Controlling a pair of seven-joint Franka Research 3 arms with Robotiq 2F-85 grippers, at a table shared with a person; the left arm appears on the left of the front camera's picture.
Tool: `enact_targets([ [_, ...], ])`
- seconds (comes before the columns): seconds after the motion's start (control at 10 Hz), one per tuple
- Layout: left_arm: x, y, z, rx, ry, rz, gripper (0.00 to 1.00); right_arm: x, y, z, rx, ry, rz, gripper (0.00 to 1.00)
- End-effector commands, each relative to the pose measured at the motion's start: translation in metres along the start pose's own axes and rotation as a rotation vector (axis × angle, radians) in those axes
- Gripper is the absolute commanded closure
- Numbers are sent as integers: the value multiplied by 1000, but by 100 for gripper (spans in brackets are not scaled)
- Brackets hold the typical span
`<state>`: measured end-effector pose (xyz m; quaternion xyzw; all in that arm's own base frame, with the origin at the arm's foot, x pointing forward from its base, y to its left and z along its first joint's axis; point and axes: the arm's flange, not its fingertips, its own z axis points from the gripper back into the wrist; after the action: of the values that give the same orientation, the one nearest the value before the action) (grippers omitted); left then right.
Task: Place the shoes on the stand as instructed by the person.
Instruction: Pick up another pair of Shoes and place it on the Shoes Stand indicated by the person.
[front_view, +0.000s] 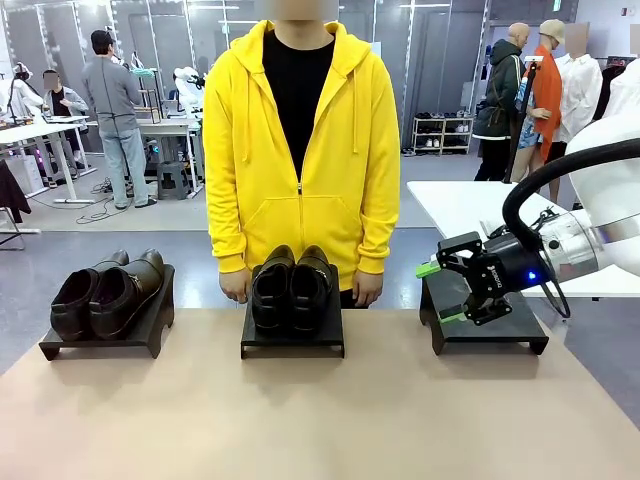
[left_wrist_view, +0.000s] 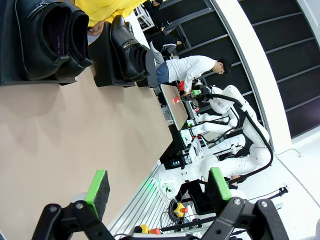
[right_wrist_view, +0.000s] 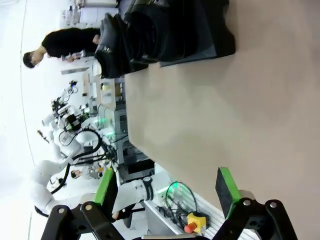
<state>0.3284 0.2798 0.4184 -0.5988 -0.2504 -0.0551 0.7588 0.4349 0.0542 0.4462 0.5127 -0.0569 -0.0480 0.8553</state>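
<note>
Right gripper (front_view: 441, 294) hangs with jaws apart over the bare right stand (front_view: 500, 325); the left gripper (left_wrist_view: 159, 186) is also spread, holding nothing. Black shoes (front_view: 105, 292) sit on the left stand (front_view: 105, 342), black shoes (front_view: 291, 285) on the middle stand (front_view: 292, 340). Glossy leather looks stiff and slippery; pinching the heel collar seems safest.

The near part of the bench (front_view: 320, 420) is bare, with lots of room to move. At the far edge, the left stand (front_view: 110, 335) and middle stand (front_view: 293, 335) are full of shoes. The right stand (front_view: 500, 325) has a free top, but the right end effector (front_view: 452, 293) hangs over it.
</note>
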Motion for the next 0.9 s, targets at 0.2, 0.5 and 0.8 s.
enact_targets([
  [0.2,-3,-3,-1,-5,5,-6,0,-19,-72,115,275,47,11,0],
  [0.5,-3,-3,-1,-5,5,-6,0,-39,-159,215,481,-69,16,0],
  [0.8,-3,-3,-1,-5,5,-6,0,-55,-225,271,545,-151,-50,0],
])
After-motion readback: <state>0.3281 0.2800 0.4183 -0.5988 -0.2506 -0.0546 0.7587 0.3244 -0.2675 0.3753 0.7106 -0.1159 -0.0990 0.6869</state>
